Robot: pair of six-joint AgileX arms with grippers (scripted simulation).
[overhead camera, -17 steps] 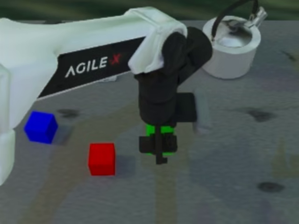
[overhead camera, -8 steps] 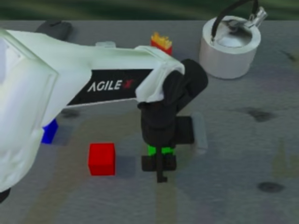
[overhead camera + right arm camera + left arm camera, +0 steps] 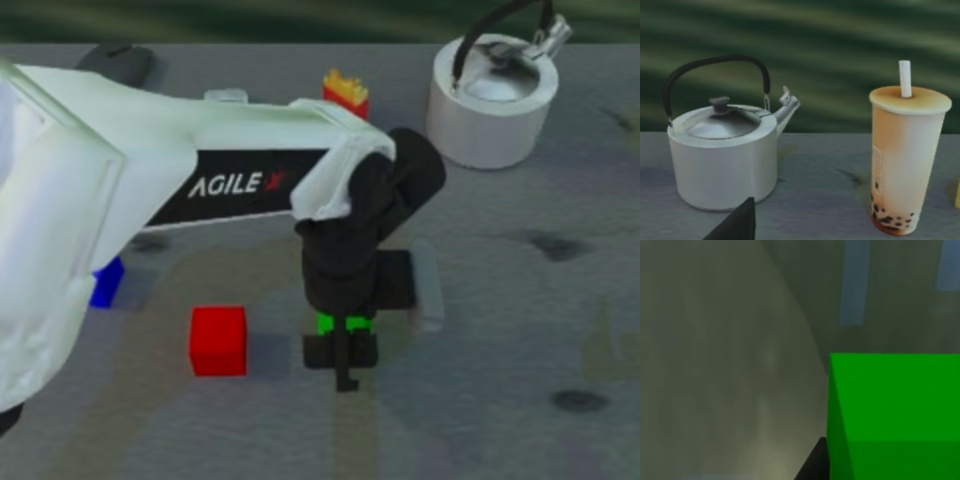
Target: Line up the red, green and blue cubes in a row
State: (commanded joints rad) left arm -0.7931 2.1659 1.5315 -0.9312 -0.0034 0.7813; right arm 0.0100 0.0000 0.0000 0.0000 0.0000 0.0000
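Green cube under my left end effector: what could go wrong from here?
The left end effector covers most of the green cube, so its line with the red cube is hard to judge. The blue cube sits half hidden under the left arm; a sweep back could knock it.

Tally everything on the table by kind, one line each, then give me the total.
Cubes: 3, red cube, green cube under the left gripper, blue cube
Kettle: 1
Fries box: 1
Mouse: 1
Bubble tea cup: 1
Pale object partly hidden behind the left arm: 1
Yellow object at the right wrist view's edge: 1
Total: 9
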